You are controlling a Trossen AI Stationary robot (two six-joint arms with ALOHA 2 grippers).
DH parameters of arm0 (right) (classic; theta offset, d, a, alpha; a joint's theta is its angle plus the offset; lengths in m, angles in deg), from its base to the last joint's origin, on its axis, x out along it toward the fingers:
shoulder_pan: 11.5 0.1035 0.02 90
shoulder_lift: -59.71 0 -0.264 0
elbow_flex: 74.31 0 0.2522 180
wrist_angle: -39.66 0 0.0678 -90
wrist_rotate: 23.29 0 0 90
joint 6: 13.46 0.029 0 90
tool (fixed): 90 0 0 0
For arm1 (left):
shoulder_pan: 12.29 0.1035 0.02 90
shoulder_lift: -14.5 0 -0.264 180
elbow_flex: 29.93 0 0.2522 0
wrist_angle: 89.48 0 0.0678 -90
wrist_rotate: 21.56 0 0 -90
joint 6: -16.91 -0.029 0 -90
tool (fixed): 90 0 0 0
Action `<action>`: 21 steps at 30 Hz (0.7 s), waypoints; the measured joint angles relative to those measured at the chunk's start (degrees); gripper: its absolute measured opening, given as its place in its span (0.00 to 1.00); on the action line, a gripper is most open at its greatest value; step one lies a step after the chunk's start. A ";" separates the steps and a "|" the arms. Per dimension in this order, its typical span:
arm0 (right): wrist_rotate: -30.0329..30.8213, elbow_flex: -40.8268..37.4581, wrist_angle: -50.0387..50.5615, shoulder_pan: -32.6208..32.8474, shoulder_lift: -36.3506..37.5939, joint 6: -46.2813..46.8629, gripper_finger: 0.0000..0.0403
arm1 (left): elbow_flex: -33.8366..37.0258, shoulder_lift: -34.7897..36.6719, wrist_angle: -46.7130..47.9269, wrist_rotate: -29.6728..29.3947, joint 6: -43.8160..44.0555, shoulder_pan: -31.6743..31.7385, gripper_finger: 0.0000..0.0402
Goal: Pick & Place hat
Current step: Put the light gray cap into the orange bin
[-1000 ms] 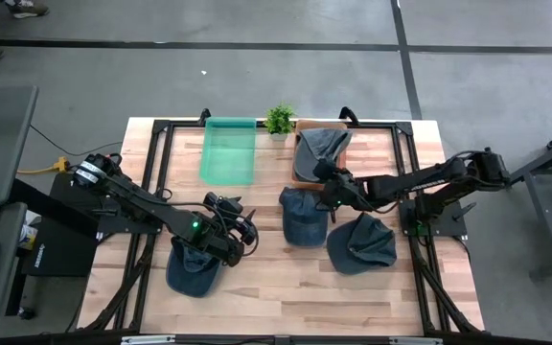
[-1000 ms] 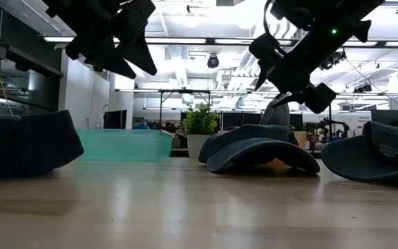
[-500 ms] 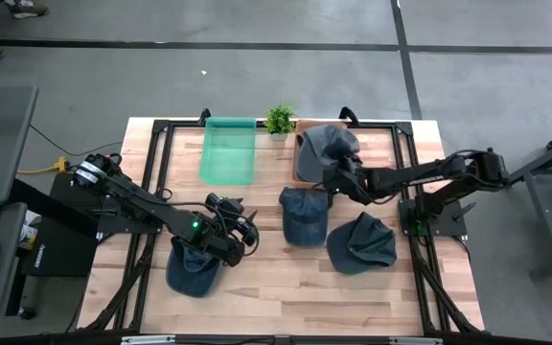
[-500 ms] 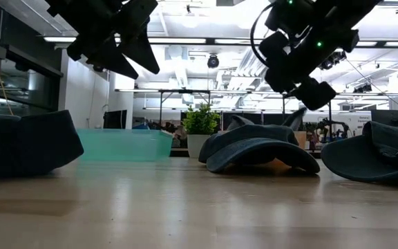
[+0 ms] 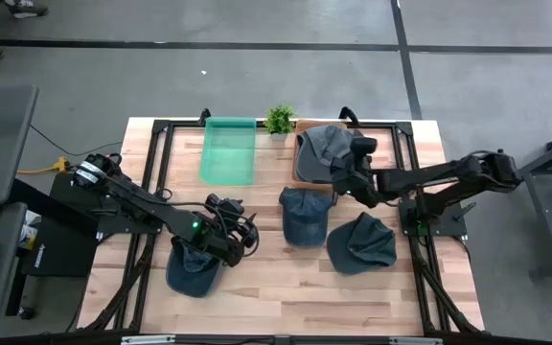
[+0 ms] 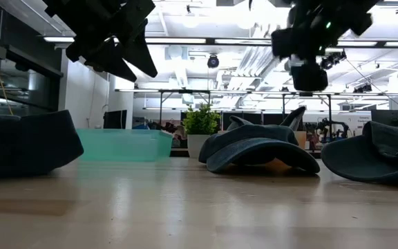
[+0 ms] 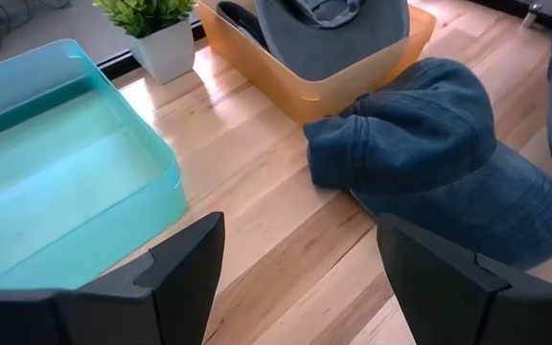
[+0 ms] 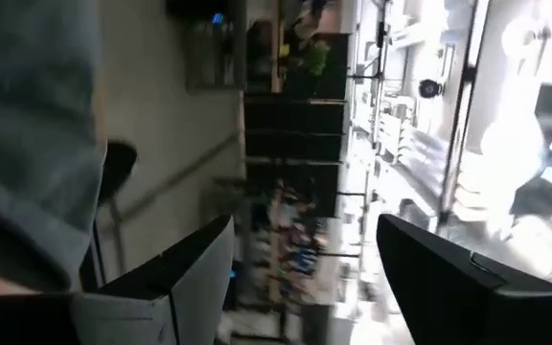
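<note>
Several dark blue denim hats show. One lies in the orange bin (image 5: 300,172) at the far edge, hat (image 5: 322,149) (image 7: 329,29) (image 8: 27,125). A second hat (image 5: 305,213) (image 7: 429,163) rests on the table's middle, a third (image 5: 362,241) near the right, a fourth (image 5: 195,268) near the left. My left gripper (image 5: 247,235) (image 7: 300,235) hangs open above bare wood between the fourth and second hats. My right gripper (image 5: 360,149) (image 8: 300,240) is open, raised beside the bin's right side, pointing out toward the room.
A teal bin (image 5: 229,151) (image 7: 56,182) and a small potted plant (image 5: 278,119) stand along the far edge, left of the orange bin. Bare wood lies across the table's near part. In the low view both grippers (image 6: 126,59) (image 6: 308,72) hang well above the tabletop.
My right gripper has drawn away from the near rim of the orange bin, moving up and toward the table's far right, and has tipped up until it points level. The hat in the bin has changed shape: part of it now sticks up.
</note>
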 joint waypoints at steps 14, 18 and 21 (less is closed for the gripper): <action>-29.37 0.02 17.67 1.59 17.90 56.41 0.62 | 0.00 0.00 -2.06 1.14 -1.36 0.00 0.67; -35.88 0.02 30.56 -1.99 18.85 69.09 0.59 | 0.02 0.35 -4.96 2.45 -4.66 0.00 0.67; -38.79 0.02 37.91 -4.18 18.88 72.29 0.55 | 0.02 0.35 -7.38 2.73 -7.44 0.00 0.67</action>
